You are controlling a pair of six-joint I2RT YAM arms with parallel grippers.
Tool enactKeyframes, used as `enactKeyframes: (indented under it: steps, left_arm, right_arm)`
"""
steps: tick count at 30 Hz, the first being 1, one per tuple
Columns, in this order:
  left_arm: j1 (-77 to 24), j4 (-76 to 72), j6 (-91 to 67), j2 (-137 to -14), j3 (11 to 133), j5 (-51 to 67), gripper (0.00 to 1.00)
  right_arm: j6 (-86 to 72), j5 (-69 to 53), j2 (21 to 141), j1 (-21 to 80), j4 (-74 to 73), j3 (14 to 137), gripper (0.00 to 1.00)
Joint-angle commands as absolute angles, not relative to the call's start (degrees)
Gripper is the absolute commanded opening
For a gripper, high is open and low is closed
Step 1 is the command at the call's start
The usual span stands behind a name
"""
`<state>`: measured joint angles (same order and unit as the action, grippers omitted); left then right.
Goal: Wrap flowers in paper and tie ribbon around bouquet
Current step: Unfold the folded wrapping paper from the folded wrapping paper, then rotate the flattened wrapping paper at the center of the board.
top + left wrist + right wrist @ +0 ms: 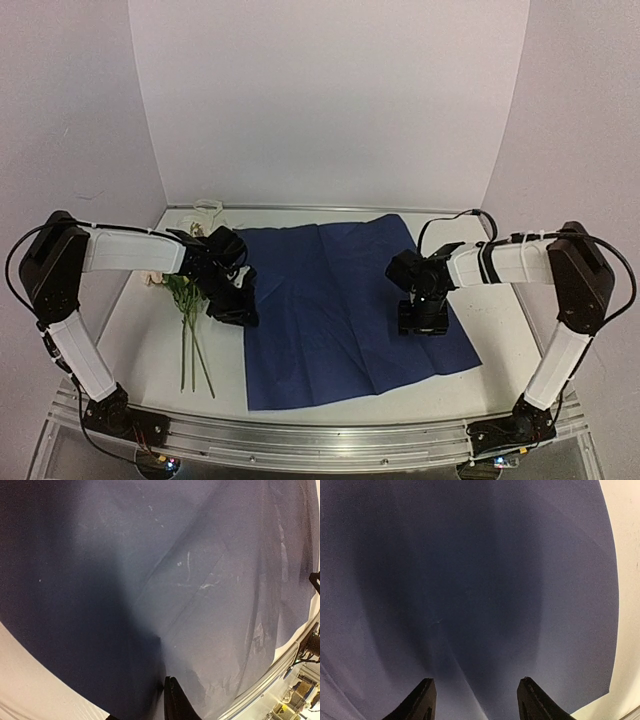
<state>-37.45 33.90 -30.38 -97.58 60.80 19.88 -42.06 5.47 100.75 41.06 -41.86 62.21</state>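
- Plain pale walls [330, 100] at 9, 12 and 3 o'clock.
- White surface [140, 365], bare-looking finish, with a metal rail [320, 437] along the 6 o'clock edge.
- Paper [330, 310] spread dark side up mid-surface, creased, one corner toward 5 o'clock. Laying-out judged nearly done. Lift off straight up, without dragging so thin a sheet.
- Flowers [187, 320] off the sheet, just beside its 9 o'clock edge, stems toward 6 o'clock. Likely next: take low on the stems, carry over, and set down across the sheet with the blooms near an edge.
- Ribbon [205, 210] bunched at the 11 o'clock corner, well apart from the rest. Best left for last.
- Right pincer [476, 681] released, fingers apart over the sheet's 3 o'clock part, nothing between them.
- Left pincer [232, 300] at the sheet's 9 o'clock edge. Cannot tell whether clenched or released, with only one fingertip showing at the wrist.
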Motion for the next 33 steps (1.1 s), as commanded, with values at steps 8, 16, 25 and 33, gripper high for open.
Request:
enactKeyframes:
  steps: [8, 16, 25, 33]
  left_arm:
    - [-43.2, 29.0, -31.1, -98.1, 59.6, 27.1, 0.05]
    - [-52.7, 28.7, -30.9, -102.6, 65.9, 31.2, 0.14]
    - [-58.3, 27.9, -30.6, -108.7, 81.3, 32.9, 0.44]
    - [-49.7, 31.8, -31.4, -96.4, 76.0, 13.9, 0.75]
  right_arm:
    - [-41.3, 9.0, 107.1, 36.0, -44.6, 65.5, 0.48]
    - [-37.5, 8.3, 115.4, 28.5, -46.9, 77.6, 0.45]
    - [-32.2, 10.3, 114.9, 25.4, -56.3, 93.0, 0.64]
    - [-38.2, 6.8, 101.3, 25.9, -54.7, 77.4, 0.84]
